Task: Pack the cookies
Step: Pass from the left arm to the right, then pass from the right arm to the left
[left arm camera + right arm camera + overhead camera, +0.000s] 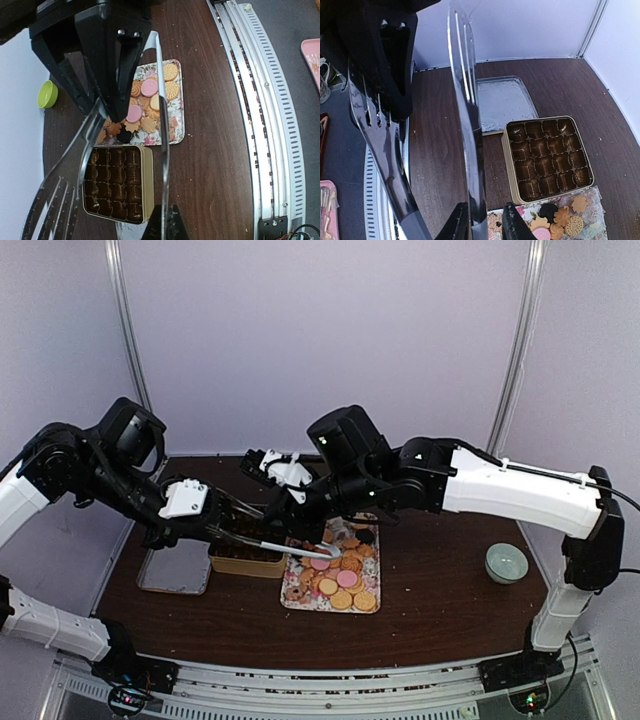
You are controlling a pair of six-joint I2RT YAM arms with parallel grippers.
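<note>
The cookies [340, 575] lie heaped on a floral tray [300, 600]: tan, pink and one black. They also show in the left wrist view [147, 102] and the right wrist view [560, 217]. Beside them stands a gold tin [245, 562] of empty brown paper cups [112, 182]. Metal tongs [285, 545] hang above the tin and tray, between both grippers. My left gripper [167, 220] is shut on one tong blade [162, 125] near the slotted tips. My right gripper [485, 222] has the other blade [470, 150] between its spread fingers, near the hinge end.
The tin's silver lid [175, 568] lies flat left of the tin. A small green bowl [506, 562] stands on the right of the table. The two wrists are close together over the tin. A metal rail [260, 125] runs along the near edge.
</note>
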